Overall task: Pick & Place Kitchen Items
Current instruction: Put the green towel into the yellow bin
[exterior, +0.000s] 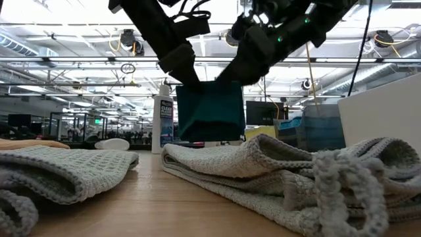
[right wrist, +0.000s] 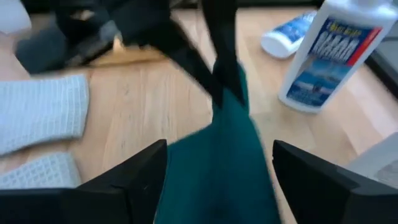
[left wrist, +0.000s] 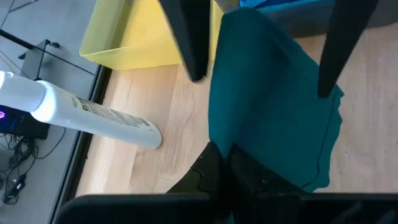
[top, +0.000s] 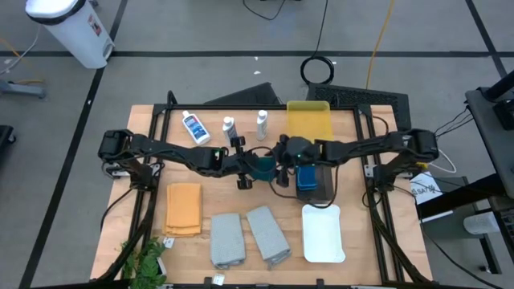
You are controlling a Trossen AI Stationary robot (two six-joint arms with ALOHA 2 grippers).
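Observation:
The dark green cloth [exterior: 210,112] hangs over the table's middle, with my left gripper [left wrist: 221,152] shut on its top. My right gripper [right wrist: 219,149] is open; its two fingers [left wrist: 193,43] stand on either side of the hanging cloth, coming from the table's right. Blue sponges [top: 307,178] lie in the dark grey tray [top: 324,183]. An orange towel [top: 183,209] and two grey towels [top: 226,239] [top: 267,234] lie flat near the front. One bottle [top: 195,128] lies on its side and two [top: 228,126] [top: 262,120] stand at the back. My left gripper pinches the cloth's upper edge [left wrist: 235,138] near a corner between its two fingers. The fingers slant down from the table's left. The cloth hangs slack below them in loose folds, its lower edge [exterior: 210,139] seemingly clear of the table.
A yellow tray [top: 309,119] sits at the back right of centre and a white tray [top: 324,233] at the front right. A green plant [top: 144,261] is at the front left corner. Bare wood shows between the bottles and the towels.

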